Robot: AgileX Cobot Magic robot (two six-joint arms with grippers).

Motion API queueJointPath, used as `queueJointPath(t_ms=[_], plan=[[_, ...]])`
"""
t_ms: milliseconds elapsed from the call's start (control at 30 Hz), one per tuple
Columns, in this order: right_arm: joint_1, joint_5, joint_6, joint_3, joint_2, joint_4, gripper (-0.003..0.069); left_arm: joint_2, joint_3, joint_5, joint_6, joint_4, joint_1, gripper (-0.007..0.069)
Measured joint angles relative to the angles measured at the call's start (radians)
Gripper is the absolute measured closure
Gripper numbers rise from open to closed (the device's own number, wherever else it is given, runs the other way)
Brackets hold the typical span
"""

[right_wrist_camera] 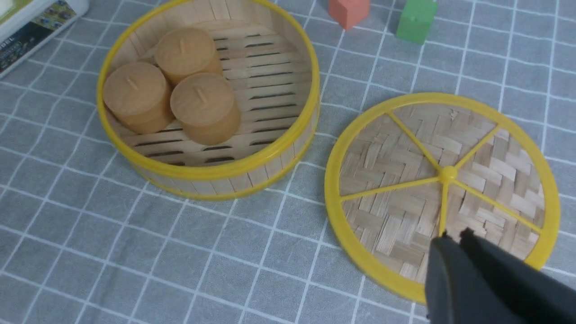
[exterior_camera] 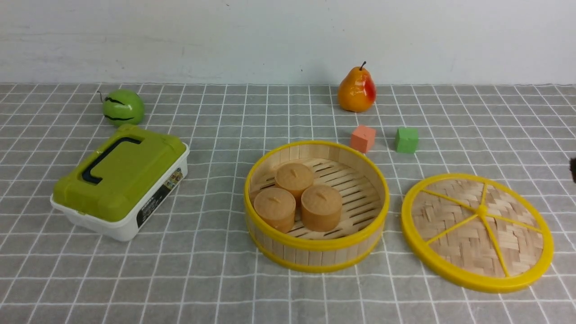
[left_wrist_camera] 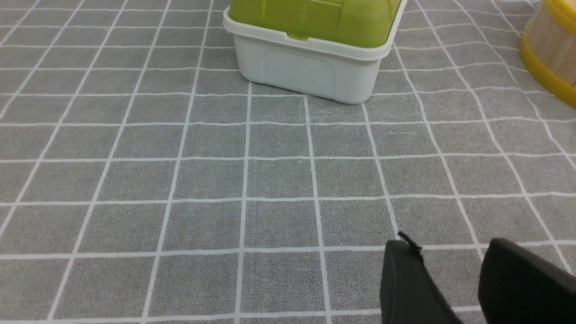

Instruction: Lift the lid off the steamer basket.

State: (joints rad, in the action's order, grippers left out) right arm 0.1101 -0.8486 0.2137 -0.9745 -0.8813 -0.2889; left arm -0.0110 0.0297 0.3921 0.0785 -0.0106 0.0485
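The steamer basket (exterior_camera: 315,245) stands uncovered in the middle of the checked cloth, with three round brown buns (exterior_camera: 297,198) inside. Its lid (exterior_camera: 477,231), woven bamboo with a yellow rim and spokes, lies flat on the cloth just right of the basket, apart from it. In the right wrist view my right gripper (right_wrist_camera: 454,235) hovers over the lid (right_wrist_camera: 405,180), shut with nothing between its fingers; the basket (right_wrist_camera: 216,173) sits beside it. In the front view only a dark tip of the right gripper (exterior_camera: 573,170) shows at the right edge. My left gripper (left_wrist_camera: 450,245) is open over bare cloth.
A white box with a green lid (exterior_camera: 119,180) sits at the left, a green striped ball (exterior_camera: 122,107) behind it. A pear (exterior_camera: 357,90), an orange cube (exterior_camera: 362,138) and a green cube (exterior_camera: 407,140) stand behind the basket. A white wall closes the back.
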Motion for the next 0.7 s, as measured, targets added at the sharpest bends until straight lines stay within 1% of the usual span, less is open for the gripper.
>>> queueJointPath(t_ms=[33,200,700], plan=[[0.0,0.018,0.001,0.054,0.073,0.001,0.0677,0.0,0.0,0.0,0.0,0.0,0.0,0.0386],[0.0,0.044,0.001,0.134,0.175,0.001,0.0681,0.0,0.0,0.0,0.0,0.0,0.0,0.0386],[0.0,0.024,0.001,0.153,0.177,-0.007,0.0676,0.0,0.0,0.0,0.0,0.0,0.0,0.0386]])
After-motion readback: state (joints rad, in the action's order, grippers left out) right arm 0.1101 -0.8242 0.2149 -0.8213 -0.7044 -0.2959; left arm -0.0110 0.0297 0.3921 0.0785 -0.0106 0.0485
